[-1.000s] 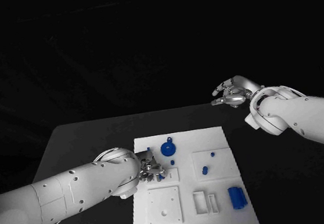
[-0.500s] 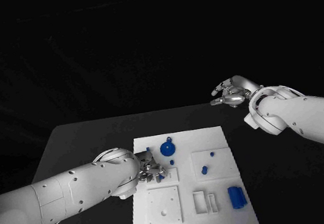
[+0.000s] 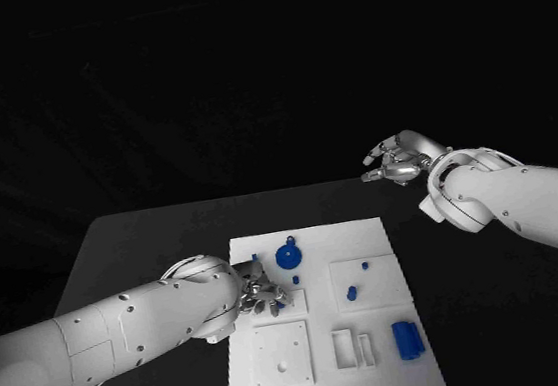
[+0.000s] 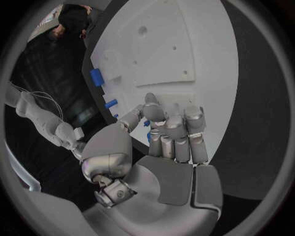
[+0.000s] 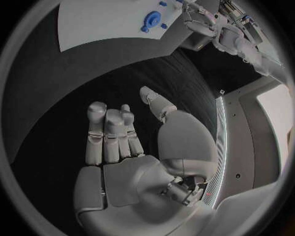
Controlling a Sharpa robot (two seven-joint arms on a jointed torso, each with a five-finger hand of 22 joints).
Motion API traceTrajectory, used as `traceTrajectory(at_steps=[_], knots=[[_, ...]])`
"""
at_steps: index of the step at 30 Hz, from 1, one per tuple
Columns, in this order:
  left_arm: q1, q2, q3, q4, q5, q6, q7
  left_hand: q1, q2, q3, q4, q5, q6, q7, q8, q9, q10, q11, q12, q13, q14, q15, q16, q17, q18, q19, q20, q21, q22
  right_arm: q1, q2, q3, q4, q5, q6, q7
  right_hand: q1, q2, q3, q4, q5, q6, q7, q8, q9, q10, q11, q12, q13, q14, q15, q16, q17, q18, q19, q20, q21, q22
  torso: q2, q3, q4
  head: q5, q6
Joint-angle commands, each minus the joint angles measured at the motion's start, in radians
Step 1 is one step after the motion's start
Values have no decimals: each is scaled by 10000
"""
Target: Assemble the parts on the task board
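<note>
Head view: a white rectangular task board [image 3: 325, 322] is laid on the black desk [image 3: 141, 238]. A round blue disc part [image 3: 290, 255] is seen near its far edge, small blue peg parts [image 3: 354, 292] on a raised white square plate, and a blue rectangular block part [image 3: 409, 338] near the right front corner. The silver left hand [image 3: 260, 293] is lowered onto the board's left portion. The silver right hand [image 3: 393, 161] is held above the desk's far right, well apart from the board.

Left wrist view: the left hand [image 4: 161, 142] is shown with fingers [image 4: 175, 135] curled over small blue parts [image 4: 147, 124]; whether one is gripped cannot be told.

Right wrist view: the right hand [image 5: 132, 147] is shown with fingers [image 5: 107, 132] partly curled and nothing held.
</note>
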Motion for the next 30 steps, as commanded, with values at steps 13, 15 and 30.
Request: traceTrajectory(at_steps=[13,15,30], knots=[[0,-77,14,-43,8,-31,37,-124,-949,33,558,-90,-87,23,-19,58,53,8,54,-21,48,-123,109,-27,-16,-85,-953,54,16,-6,-53,5,13,-22,79,62,-44,88,4,-70,0,-182,220,-39,-14,-68,7,41,-13,-46,39,-47,18,518,43,-35,-45,160,-4,-2,-4,-11,-7],[0,-103,20,-24,37,-64,51,-83,-1071,90,652,-90,-93,23,-12,71,52,9,52,-24,42,-123,115,-31,-8,-80,-953,62,12,-7,-63,5,15,-22,67,72,-47,87,3,-70,-1,-183,220,-40,-14,-69,8,42,-13,-46,39,-47,19,518,43,-35,-45,160,-4,-3,-4,-8,-9],[12,-377,215,224,814,-271,226,146,-1617,322,1168,-87,-272,91,-102,88,17,74,-49,-96,-48,-62,57,-96,-4,-122,-924,60,-30,-15,-110,5,21,-9,26,85,-77,75,-7,-69,-8,-191,223,-46,-19,-70,11,46,-18,-45,42,-48,21,518,46,-31,-44,161,-5,1,-3,-23,50]])
